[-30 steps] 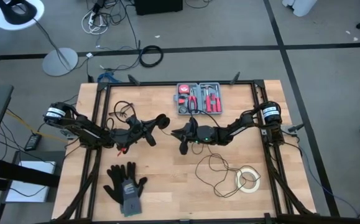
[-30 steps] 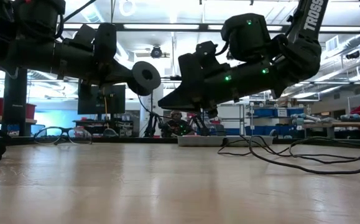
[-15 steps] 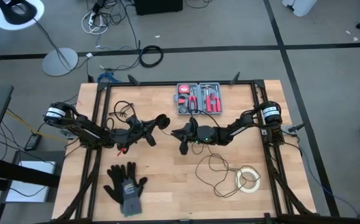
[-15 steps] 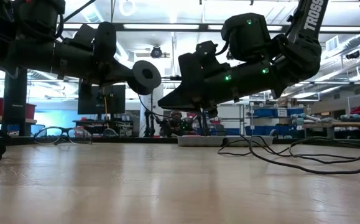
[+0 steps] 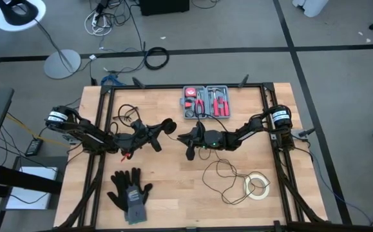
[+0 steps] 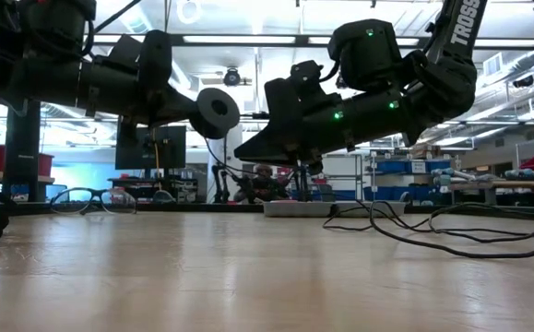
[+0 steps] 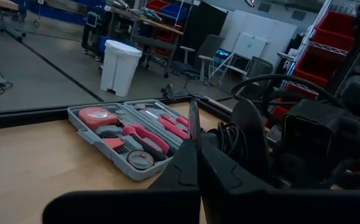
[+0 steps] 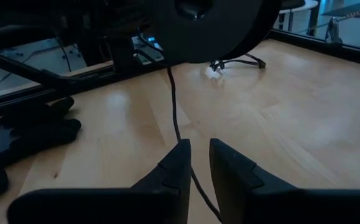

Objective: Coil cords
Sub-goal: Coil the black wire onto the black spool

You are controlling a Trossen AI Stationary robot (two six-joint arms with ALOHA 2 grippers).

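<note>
Two dark robot arms meet over the middle of a wooden desk (image 5: 173,187), both raised off its surface. The left claw (image 5: 163,126) is closed tight on a black spool with two round flanges, some of the cord (image 5: 225,177) wound between them. From the spool the thin black wire drops down and runs between the fingers of the right claw (image 5: 185,136), which stand narrowly apart with the wire in the gap; I cannot tell whether they pinch it or only guide it. The rest of the cord lies in loose, uneven loops on the right half of the desk, just beside a white tape roll (image 5: 258,185). A pair of black gloves (image 5: 129,191) lies at the near left, an open tool case (image 5: 207,103) at the far edge. The likely trouble: the slack wire could slide out of the right claw's narrow gap, or the trailing loops could snag the tape roll and drag it along. Pulling too hard might tug the spool free.
</note>
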